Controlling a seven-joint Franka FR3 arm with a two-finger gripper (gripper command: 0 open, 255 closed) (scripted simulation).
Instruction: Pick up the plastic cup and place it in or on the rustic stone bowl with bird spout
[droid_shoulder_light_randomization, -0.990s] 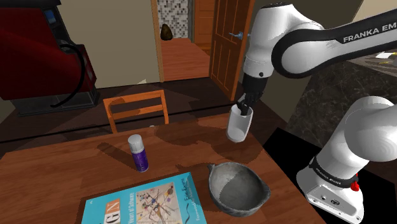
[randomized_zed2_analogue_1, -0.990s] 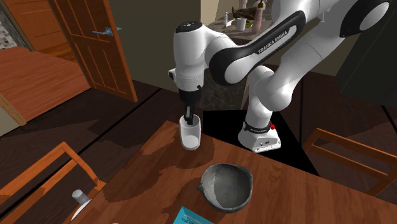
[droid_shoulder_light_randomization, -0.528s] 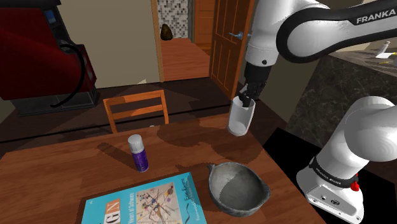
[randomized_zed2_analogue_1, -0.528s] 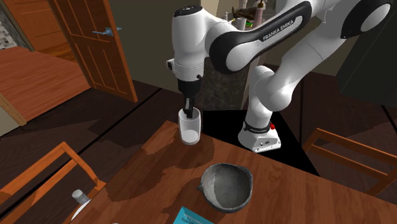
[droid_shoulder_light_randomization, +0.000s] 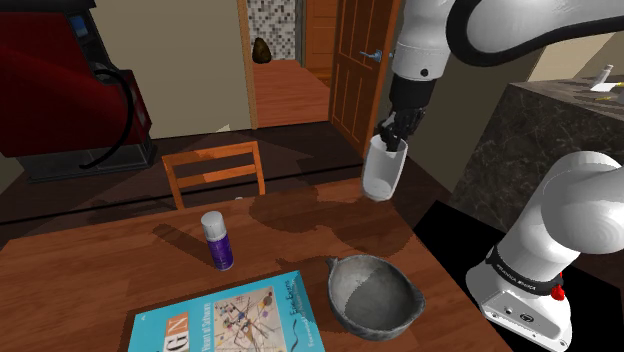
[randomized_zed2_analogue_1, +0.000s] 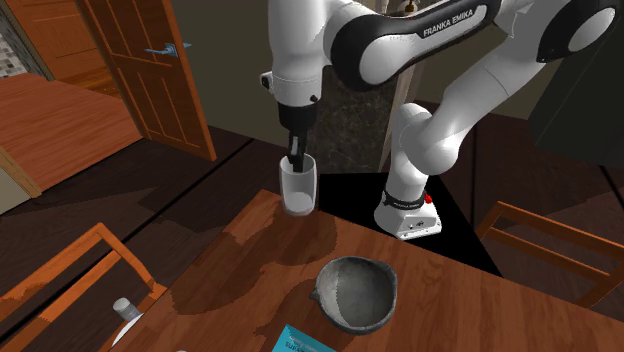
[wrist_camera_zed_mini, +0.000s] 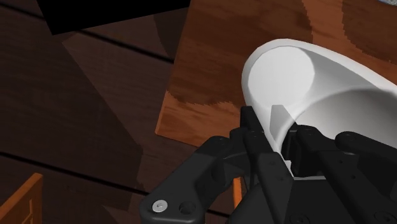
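The white cup (droid_shoulder_light_randomization: 382, 172) (randomized_zed2_analogue_1: 298, 190) (wrist_camera_zed_mini: 286, 76) hangs above the far right corner of the wooden table (droid_shoulder_light_randomization: 120, 270). Its rim wall is pinched between the nearly closed fingers of the black gripper (droid_shoulder_light_randomization: 392, 138) (randomized_zed2_analogue_1: 297, 160) (wrist_camera_zed_mini: 273, 127). The arm (randomized_zed2_analogue_1: 400, 45) reads "FRANKA EMIKA". A grey stone bowl (droid_shoulder_light_randomization: 372, 295) (randomized_zed2_analogue_1: 355, 292) sits nearer on the table, right of a blue book (droid_shoulder_light_randomization: 230, 320). A wooden door (droid_shoulder_light_randomization: 362, 60) stands open beyond.

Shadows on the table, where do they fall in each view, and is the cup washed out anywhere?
Shoulder view: soft dark patches on the table below the cup. Second exterior view: similar blotches near the table corner. Wrist view: cup interior bright, with soft grey shading, not blown out.
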